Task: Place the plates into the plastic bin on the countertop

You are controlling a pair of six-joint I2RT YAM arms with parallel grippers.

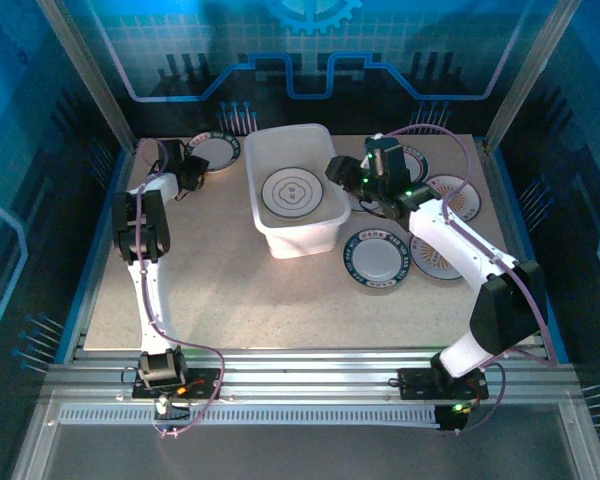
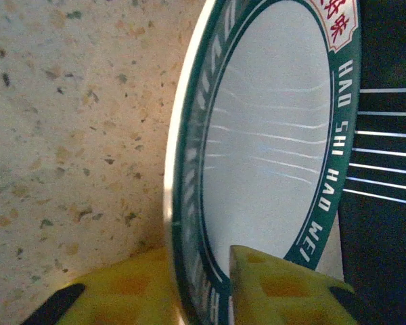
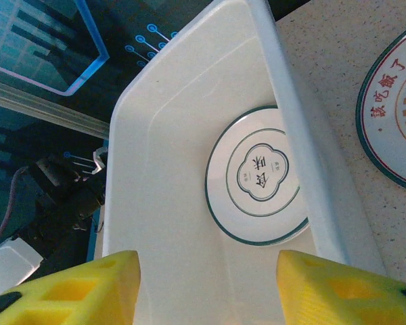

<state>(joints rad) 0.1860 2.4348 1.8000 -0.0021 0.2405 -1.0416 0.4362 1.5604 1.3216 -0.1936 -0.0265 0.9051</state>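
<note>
Yellow fingers [image 2: 277, 291] of left pincer [image 2: 197, 261] straddle green-rimmed plate [image 2: 271, 135] at its edge; right pincer [image 3: 206, 257] hangs open over plastic bin [image 3: 169, 135].

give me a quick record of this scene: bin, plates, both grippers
bin: white plastic bin, middle of the countertop
in bin: one green-rimmed plate, lying flat
left gripper: fingers either side of the far-left plate rim; clamped or not is unclear
right gripper: open, empty, by the bin's right side
outside plates: at least four right of the bin, on the countertop
</note>
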